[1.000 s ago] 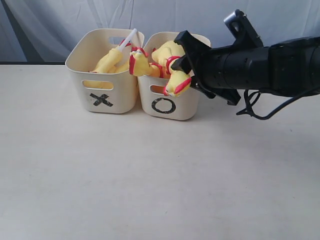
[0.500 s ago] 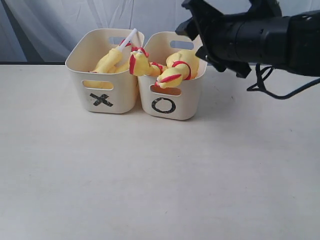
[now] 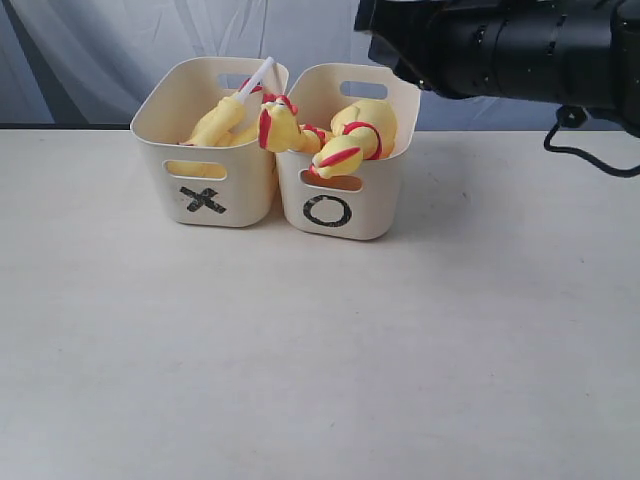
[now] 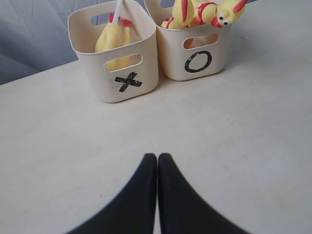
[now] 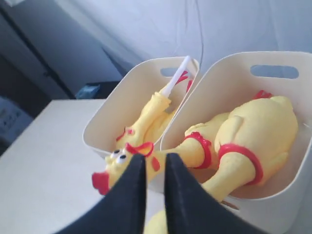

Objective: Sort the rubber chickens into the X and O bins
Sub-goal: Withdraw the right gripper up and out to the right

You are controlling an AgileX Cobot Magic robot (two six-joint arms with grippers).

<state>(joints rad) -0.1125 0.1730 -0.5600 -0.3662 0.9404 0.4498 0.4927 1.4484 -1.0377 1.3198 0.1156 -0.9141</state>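
- Saw left gripper [image 4: 157, 162] fingers pressed together, empty, over table [image 4: 253, 141].
- Saw right gripper [image 5: 155, 160] fingers narrowly apart, gripping nothing, above O bin [image 3: 378, 205].
- Found small chicken [image 3: 215, 122] in X bin [image 3: 245, 185], big chickens [image 3: 365, 128] in O bin.

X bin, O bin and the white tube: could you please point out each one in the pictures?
X bin [image 3: 203, 199]: exterior view, front wall, on the black X.
O bin [image 3: 328, 211]: exterior view, front wall, inside the black O.
white tube [image 3: 257, 77]: exterior view, middle of its length, above the X bin.
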